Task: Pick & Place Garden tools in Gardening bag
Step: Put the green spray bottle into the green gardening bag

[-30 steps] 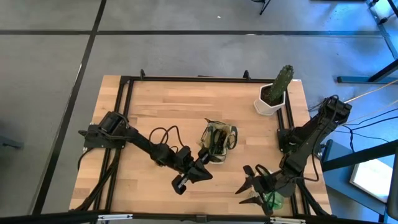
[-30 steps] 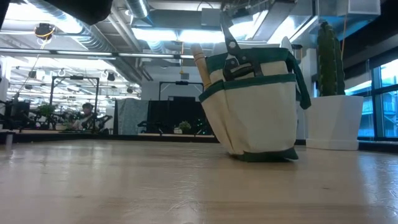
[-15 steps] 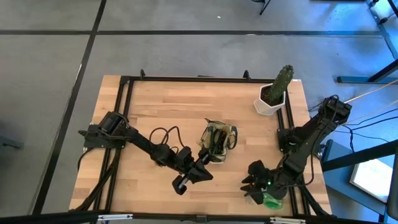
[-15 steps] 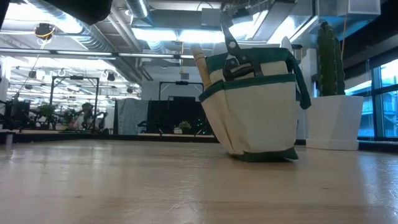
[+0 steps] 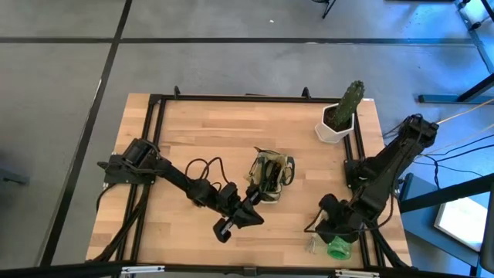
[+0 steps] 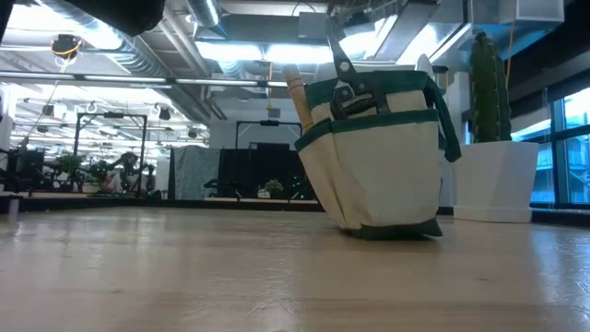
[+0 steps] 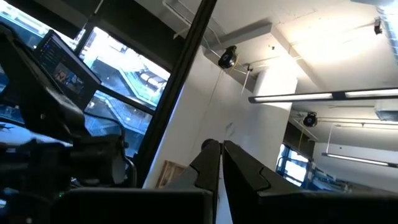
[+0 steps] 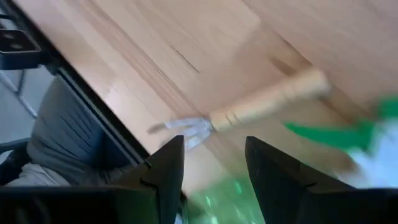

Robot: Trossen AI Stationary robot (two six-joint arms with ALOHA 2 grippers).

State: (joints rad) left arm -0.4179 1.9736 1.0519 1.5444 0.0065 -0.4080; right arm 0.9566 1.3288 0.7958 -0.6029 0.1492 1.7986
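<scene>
**A:** Why does the table [image 5: 193, 131] look so bare, with the gardening bag [image 5: 270, 174] alone in the middle?

**B:** I'd say most of the set is already packed. In the low view the bag [image 6: 383, 157] stands upright, with black pruners [image 6: 343, 78] and a wooden handle [image 6: 299, 97] sticking out of its top. The cactus pot [image 5: 337, 123] sits at the far right corner, well apart, and isn't part of the job.

**A:** And the left arm?

**B:** It is held raised over the table, the left gripper [image 5: 231, 222] well up in the air, in front and to the left of the bag in the high view. Its wrist camera looks up at the ceiling and the two fingers [image 7: 214, 163] are pressed together with nothing between them, so it seems parked out of the way.

**A:** So the right arm is working?

**B:** Yes. The right gripper [image 5: 328, 224] hangs over the near right corner, where the green spray bottle [image 5: 337, 249] lies at the table's edge. Its wrist view shows the fingers [image 8: 166, 168] spread apart and empty above the hand fork [image 8: 249, 106], which lies flat on the wood beside the bottle. That pose reads as lining up for a grasp.
</scene>
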